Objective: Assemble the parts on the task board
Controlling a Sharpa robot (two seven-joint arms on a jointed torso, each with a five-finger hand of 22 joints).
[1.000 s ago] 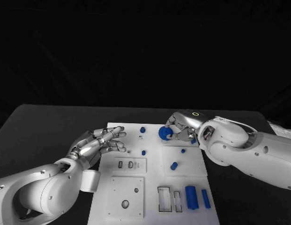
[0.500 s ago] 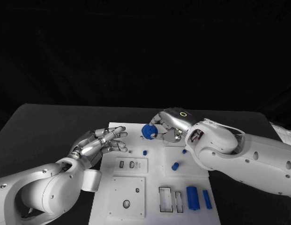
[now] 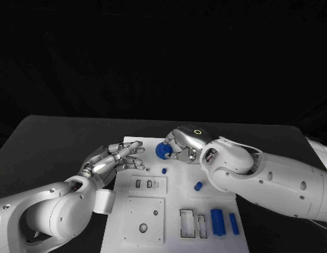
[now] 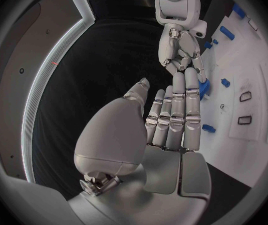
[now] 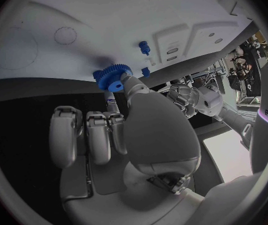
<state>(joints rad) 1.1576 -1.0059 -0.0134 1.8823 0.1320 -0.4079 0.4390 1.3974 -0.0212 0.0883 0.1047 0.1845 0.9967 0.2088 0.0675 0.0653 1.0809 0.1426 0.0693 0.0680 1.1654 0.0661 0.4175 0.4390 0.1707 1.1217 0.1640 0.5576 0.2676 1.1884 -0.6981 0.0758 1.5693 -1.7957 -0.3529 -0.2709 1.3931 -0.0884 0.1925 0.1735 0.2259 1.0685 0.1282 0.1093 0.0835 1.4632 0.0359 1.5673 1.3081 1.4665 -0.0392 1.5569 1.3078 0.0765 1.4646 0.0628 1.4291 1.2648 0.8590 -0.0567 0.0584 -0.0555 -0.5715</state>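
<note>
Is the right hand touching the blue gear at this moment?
Touching. In the right wrist view the right hand pinches the blue gear at its fingertips, no gap between them. The head view agrees: the gear sits against the hand.

We take this for a robotics lab: black drapes hang behind a black table (image 3: pixel 49 142), and on it lies a white task board (image 3: pixel 152 211) with cut-out slots for test pieces
</note>
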